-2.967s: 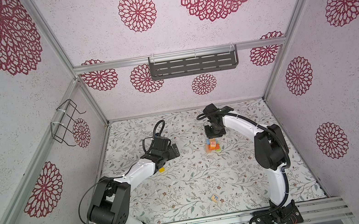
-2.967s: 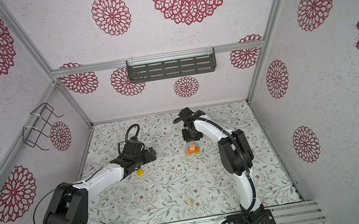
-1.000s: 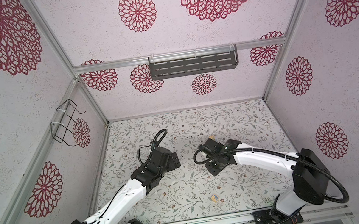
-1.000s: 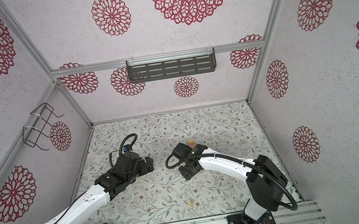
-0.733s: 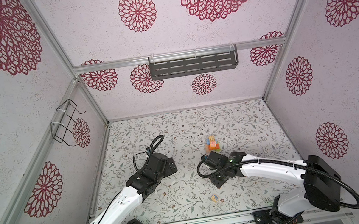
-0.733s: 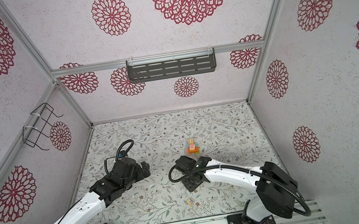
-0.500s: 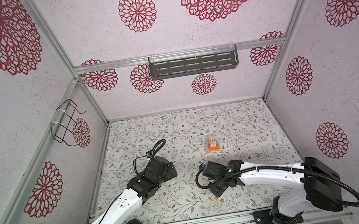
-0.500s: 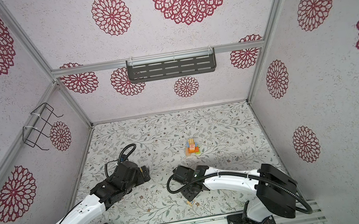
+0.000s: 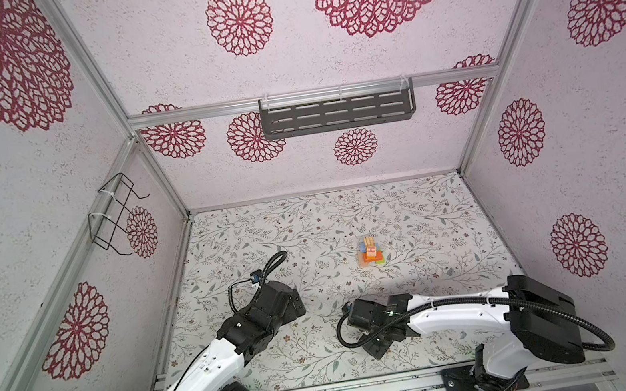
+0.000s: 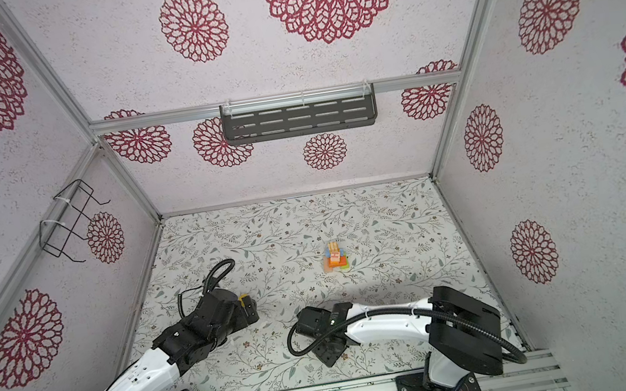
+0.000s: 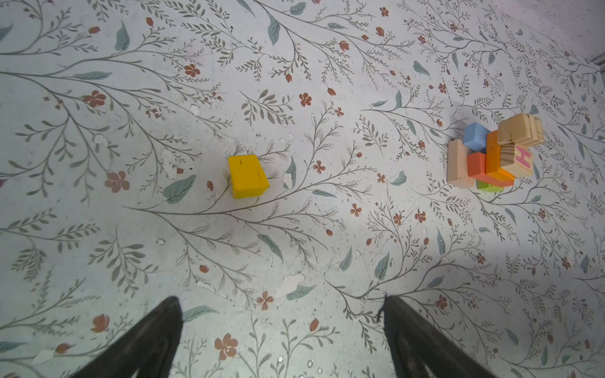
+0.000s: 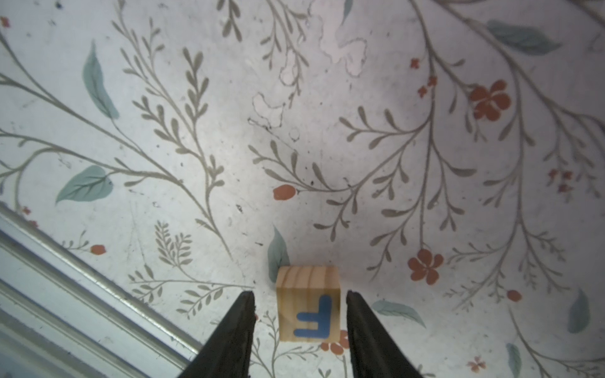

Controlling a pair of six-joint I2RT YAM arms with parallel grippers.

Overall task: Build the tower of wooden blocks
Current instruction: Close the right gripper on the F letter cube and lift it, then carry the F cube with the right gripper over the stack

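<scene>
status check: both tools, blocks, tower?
Left tool open, empty; yellow block lying loose ahead of it. Right tool open, straddling F cube, gaps both sides. Tower standing, nothing in the way.

The left arm (image 9: 203,372) rises from its base at the near left and slants toward the far right, its white links giving way to a black left wrist (image 9: 265,311) that bends downward. The left gripper (image 11: 280,304) points down with its jaws spread wide. The right arm (image 9: 453,312) lies low. From its base at the near right it folds at a bulky black elbow (image 9: 539,314), and the white forearm reaches leftward toward the middle. The right wrist (image 9: 369,316) turns down at the end of it. The right gripper (image 12: 300,296) points downward at the near side, jaws parted only narrowly.
</scene>
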